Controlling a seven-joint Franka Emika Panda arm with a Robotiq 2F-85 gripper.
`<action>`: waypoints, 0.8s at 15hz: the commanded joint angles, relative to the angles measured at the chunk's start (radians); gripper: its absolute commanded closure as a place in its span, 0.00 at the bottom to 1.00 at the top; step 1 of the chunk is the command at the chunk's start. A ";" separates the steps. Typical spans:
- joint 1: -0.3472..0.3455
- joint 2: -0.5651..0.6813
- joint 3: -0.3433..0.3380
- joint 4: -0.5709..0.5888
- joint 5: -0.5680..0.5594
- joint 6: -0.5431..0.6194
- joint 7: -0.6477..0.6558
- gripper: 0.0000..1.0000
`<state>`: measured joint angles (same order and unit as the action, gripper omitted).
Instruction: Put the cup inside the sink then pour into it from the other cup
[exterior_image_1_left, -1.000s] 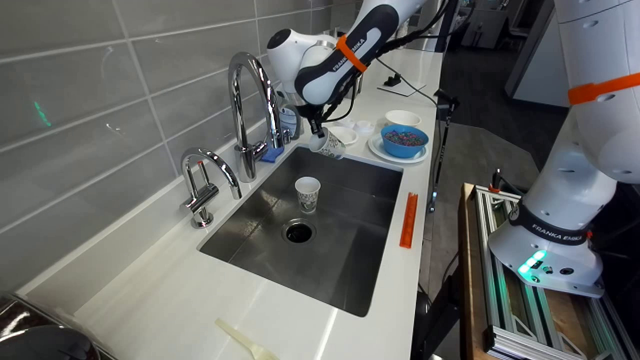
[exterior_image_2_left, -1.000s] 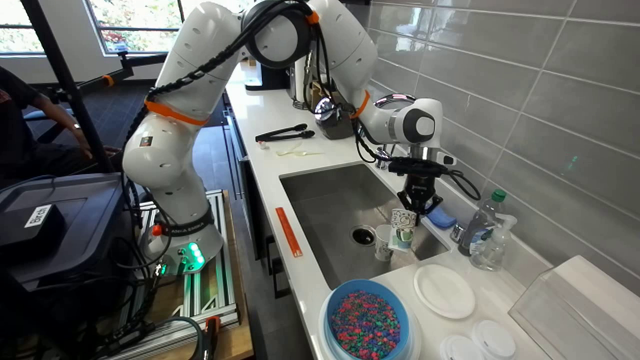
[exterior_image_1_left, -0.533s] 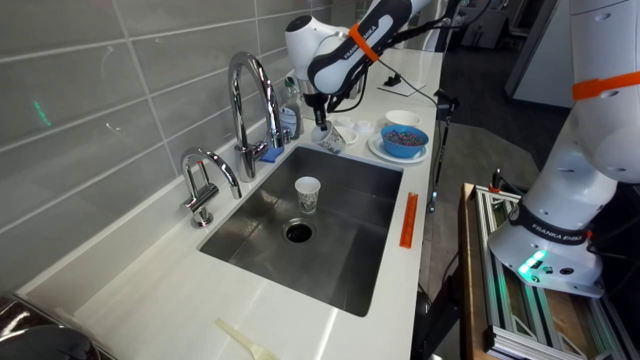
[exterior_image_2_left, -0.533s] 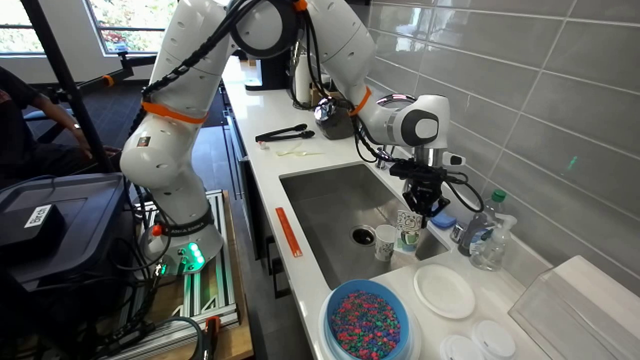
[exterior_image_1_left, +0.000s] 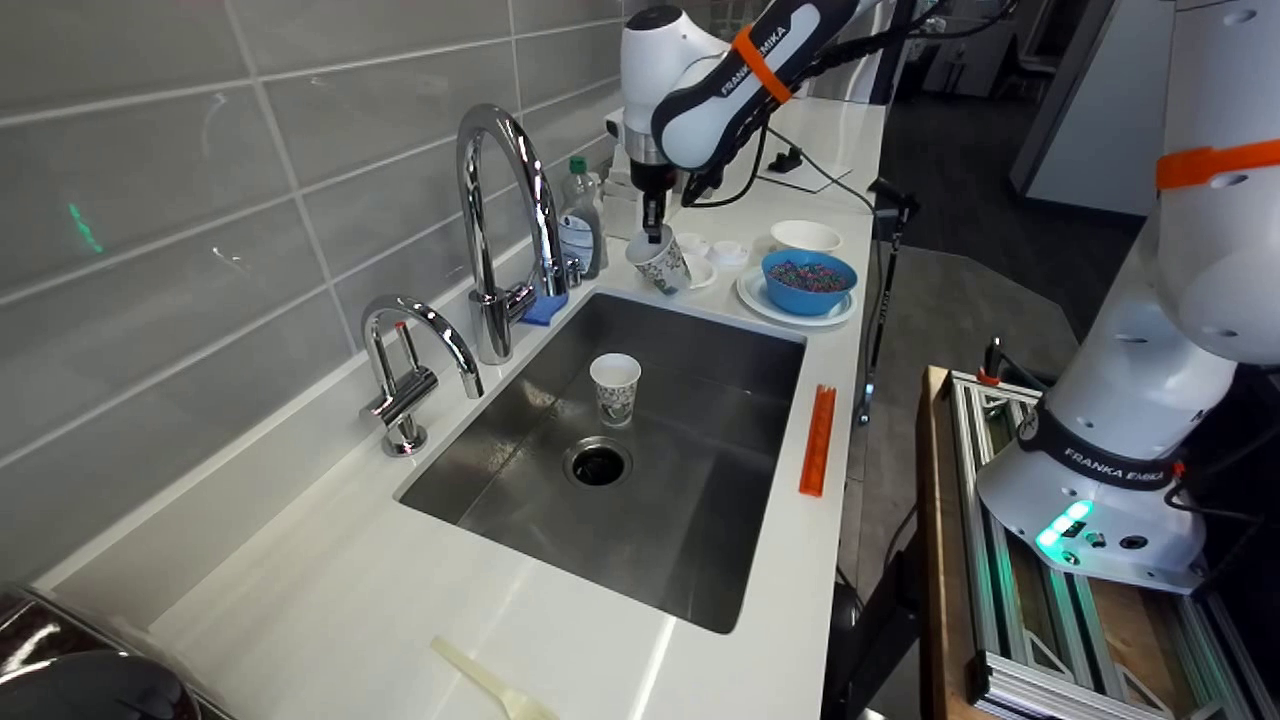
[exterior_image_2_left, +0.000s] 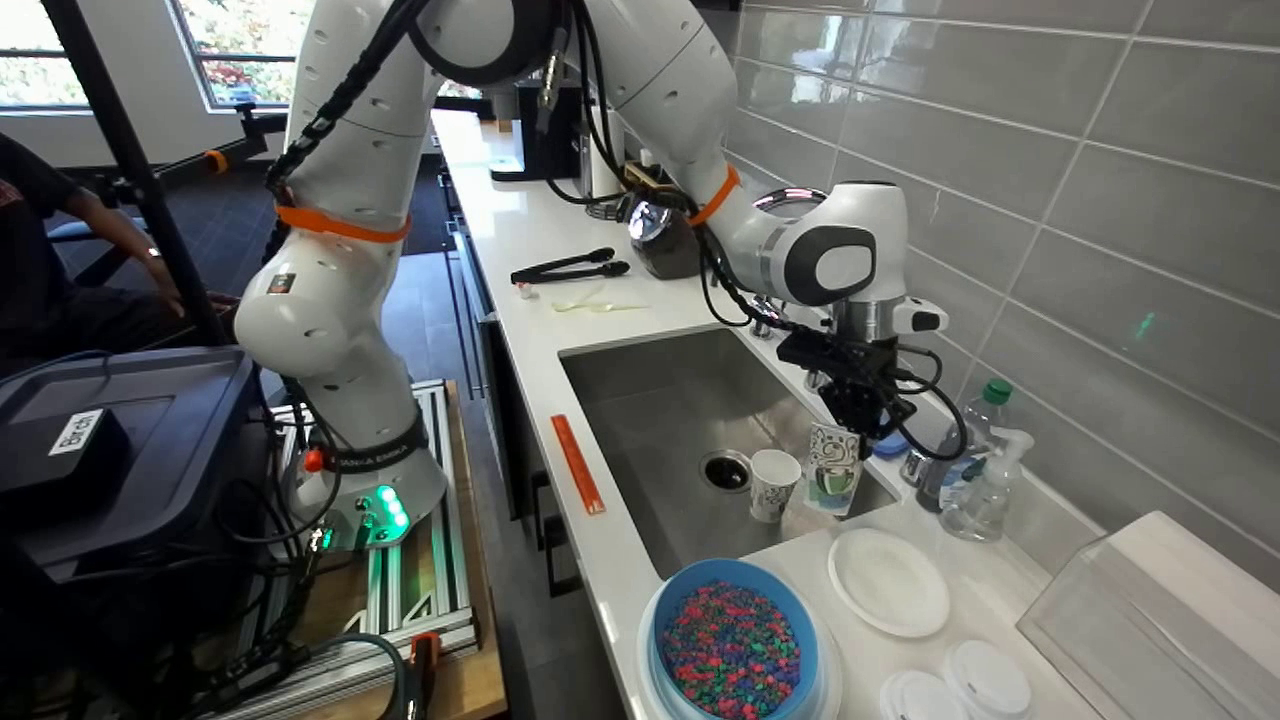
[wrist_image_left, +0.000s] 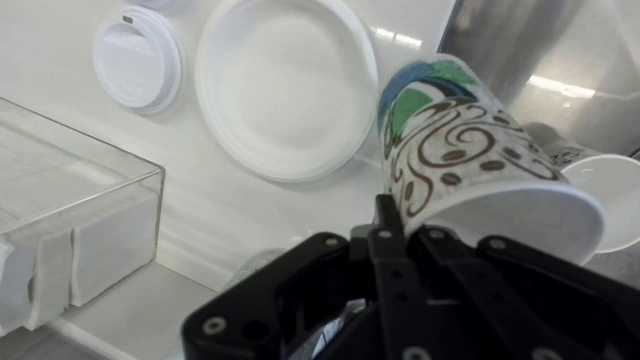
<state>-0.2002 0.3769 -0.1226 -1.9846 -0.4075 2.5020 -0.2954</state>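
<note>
In an exterior view, upper centre, my gripper (exterior_image_1_left: 654, 236) is pinching the tilted cup (exterior_image_1_left: 663, 268) near its rim; I'm drawing it back, bringing it nearer upright. The receiving cup (exterior_image_1_left: 616, 390) is standing in the sink (exterior_image_1_left: 680, 520), mid-frame. Pouring is likely finishing, I'm judging.

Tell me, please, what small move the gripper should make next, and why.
I'd probably right the held cup and lower it to the counter: it hangs tilted, has moved away from the upright cup in the sink, and its visible inside looks plain white.
</note>
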 joint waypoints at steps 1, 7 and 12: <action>-0.017 -0.075 -0.021 -0.102 0.049 0.100 0.011 0.99; -0.039 -0.115 -0.056 -0.166 0.097 0.197 0.038 0.99; -0.063 -0.124 -0.069 -0.203 0.165 0.257 0.051 0.99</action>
<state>-0.2513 0.2812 -0.1861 -2.1354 -0.2936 2.7115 -0.2558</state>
